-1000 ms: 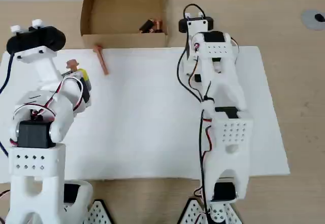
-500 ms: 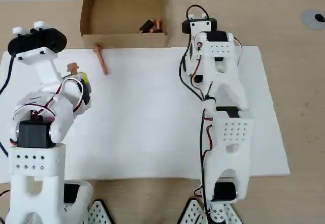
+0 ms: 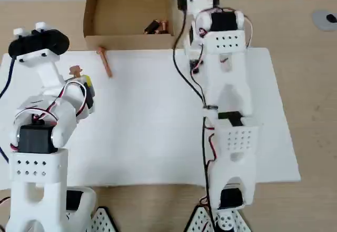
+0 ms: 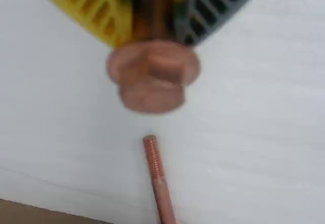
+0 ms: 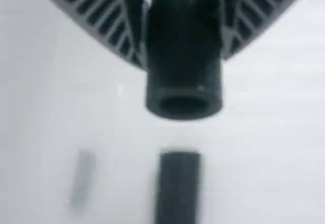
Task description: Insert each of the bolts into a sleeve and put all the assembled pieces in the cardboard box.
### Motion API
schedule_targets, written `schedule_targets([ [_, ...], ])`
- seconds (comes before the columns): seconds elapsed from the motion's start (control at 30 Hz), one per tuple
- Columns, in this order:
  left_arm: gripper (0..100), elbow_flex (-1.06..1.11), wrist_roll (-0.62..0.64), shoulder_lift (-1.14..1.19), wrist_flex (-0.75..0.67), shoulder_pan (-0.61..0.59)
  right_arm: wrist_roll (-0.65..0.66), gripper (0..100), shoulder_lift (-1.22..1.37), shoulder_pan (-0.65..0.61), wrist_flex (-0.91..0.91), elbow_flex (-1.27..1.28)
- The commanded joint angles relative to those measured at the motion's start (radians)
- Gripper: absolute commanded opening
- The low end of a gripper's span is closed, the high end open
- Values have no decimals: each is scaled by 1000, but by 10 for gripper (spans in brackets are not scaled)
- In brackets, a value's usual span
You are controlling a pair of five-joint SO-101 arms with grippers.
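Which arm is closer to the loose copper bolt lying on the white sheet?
Left. The left gripper, holding a second bolt, sits just beside the loose bolt. The right gripper, holding a black sleeve, is across the sheet, by the box's other side.

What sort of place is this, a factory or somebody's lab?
Probably a robotics lab bench, not a factory: two white arms side by side at a wooden table, a white sheet as work surface, and a copper bolt lying near a cardboard box.
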Motion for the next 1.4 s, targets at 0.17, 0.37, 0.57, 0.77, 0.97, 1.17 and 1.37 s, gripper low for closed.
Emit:
schedule_targets([
  [0.17,5,-72,-2,-113,23,9,2,10,-392,-216,20,-140],
  [0.37,5,-66,-5,-357,23,17,-2,10,-685,-367,21,31],
  [0.57,6,18,-8,-559,17,12,-110,10,-1050,-438,20,501],
  [0.77,6,61,-9,-711,-6,11,-133,10,-1359,-440,3,871],
  [0.97,6,63,-8,-773,-146,11,-130,10,-1596,-475,-132,1262],
  [1.17,6,63,-8,-773,-198,12,-118,10,-1808,-604,-420,1709],
  [1.37,6,61,-8,-771,-250,11,-2,9,-2011,-604,-928,2097],
])
